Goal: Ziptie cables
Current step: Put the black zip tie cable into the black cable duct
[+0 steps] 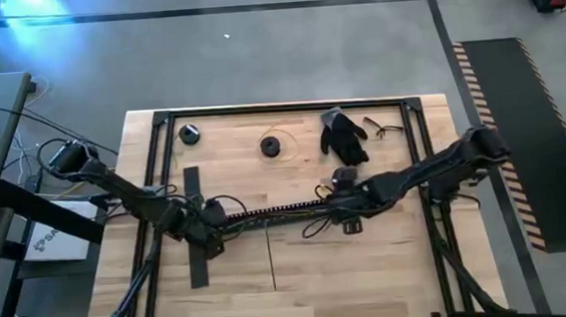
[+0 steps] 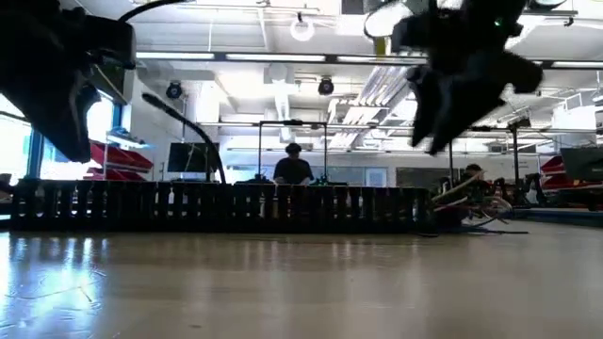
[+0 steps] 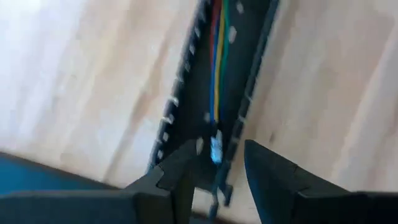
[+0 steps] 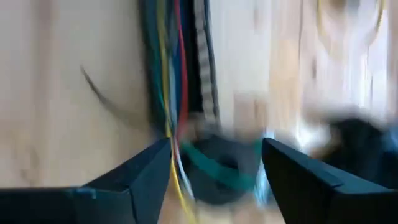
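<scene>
Black slotted duct [image 1: 267, 214] lies lengthwise across the middle of the tabletop [image 1: 301, 267]; everything below is placed from it. At the duct's left end, left pincer [image 3: 217, 165] hangs low over the channel, released, fingers spread either side of the trough and closed on nothing. Judged: it straddles that end to pin or steady the duct while the far end is worked. Cables [image 3: 217, 62] run inside the duct: red, yellow, green and blue strands seen lying along the channel floor in the left wrist view, ending near the pincer. A second dark strip [image 1: 195, 225] lies crosswise on the wood at the duct's left end, partly under the arm. Behind the duct, toward the far edge: a small black spool [image 1: 189, 134], a coil of wire [image 1: 274, 145], a black glove [image 1: 343, 136] and glasses [image 1: 384, 128], all well apart from the work, likely parked as spares. At the duct's right end, right pincer [image 4: 214, 165] is also released, fingers wide apart, poised over the place where the strands leave the channel and loop loose on the wood. Judged: set there to gather the loose tails before tying. No ziptie can be made out. In the low view a person [image 2: 293, 165] shows far behind the duct.
</scene>
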`<state>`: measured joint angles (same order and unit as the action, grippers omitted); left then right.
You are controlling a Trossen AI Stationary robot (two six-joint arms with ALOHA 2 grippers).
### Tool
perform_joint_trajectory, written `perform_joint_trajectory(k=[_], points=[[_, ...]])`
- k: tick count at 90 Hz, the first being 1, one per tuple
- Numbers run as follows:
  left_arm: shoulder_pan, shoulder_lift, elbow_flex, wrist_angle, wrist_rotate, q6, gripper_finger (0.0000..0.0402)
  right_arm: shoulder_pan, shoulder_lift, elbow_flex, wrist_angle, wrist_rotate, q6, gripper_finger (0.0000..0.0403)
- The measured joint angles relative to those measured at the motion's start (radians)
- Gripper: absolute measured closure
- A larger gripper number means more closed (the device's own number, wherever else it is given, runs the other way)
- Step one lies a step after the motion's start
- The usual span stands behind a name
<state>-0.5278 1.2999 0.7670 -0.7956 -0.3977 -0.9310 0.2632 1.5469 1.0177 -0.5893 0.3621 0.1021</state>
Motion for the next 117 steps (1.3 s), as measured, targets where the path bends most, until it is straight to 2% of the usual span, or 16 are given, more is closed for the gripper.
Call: perform_joint_trajectory(k=[7,15,24,31,53,67,76,87,97,104,117], points=[[0.022,0.003,0.000,-0.004,-0.047,-0.029,0.0285,-0.054,-0.006,-0.051,0.194,-0.024,0.006,0.0171],[0.059,0.005,-0.001,-0.006,-0.085,-0.031,0.0289,-0.144,0.020,-0.099,0.311,-0.049,0.058,0.0194],[0.111,0.011,-0.001,-0.003,-0.105,0.028,0.0299,-0.238,0.068,-0.127,0.346,-0.085,0.129,0.0230],[0.144,0.028,-0.001,0.029,-0.082,0.113,0.0309,-0.276,0.094,-0.128,0.343,-0.114,0.156,0.0258],[0.181,0.160,-0.002,0.185,0.059,0.263,0.0328,-0.246,0.108,-0.128,0.280,-0.271,0.121,0.0320],[0.141,0.241,-0.001,0.324,0.159,0.223,0.0338,-0.186,0.108,-0.129,0.193,-0.312,0.124,0.0331],[0.087,0.265,0.018,0.357,0.164,0.162,0.0347,-0.136,0.105,-0.131,0.151,-0.309,0.138,0.0332],[0.013,0.248,0.074,0.296,0.098,0.081,0.0359,-0.067,0.088,-0.131,0.132,-0.243,0.196,0.0332],[-0.036,0.216,0.152,0.168,0.018,0.010,0.0367,-0.011,0.045,-0.120,0.129,-0.095,0.256,0.0332],[-0.056,0.194,0.197,0.048,-0.032,-0.114,0.0367,0.021,0.005,-0.106,0.114,0.006,0.302,0.0332],[-0.057,0.151,0.206,-0.107,0.049,-0.383,0.0356,0.079,-0.073,-0.087,0.123,0.103,0.390,0.0332]])
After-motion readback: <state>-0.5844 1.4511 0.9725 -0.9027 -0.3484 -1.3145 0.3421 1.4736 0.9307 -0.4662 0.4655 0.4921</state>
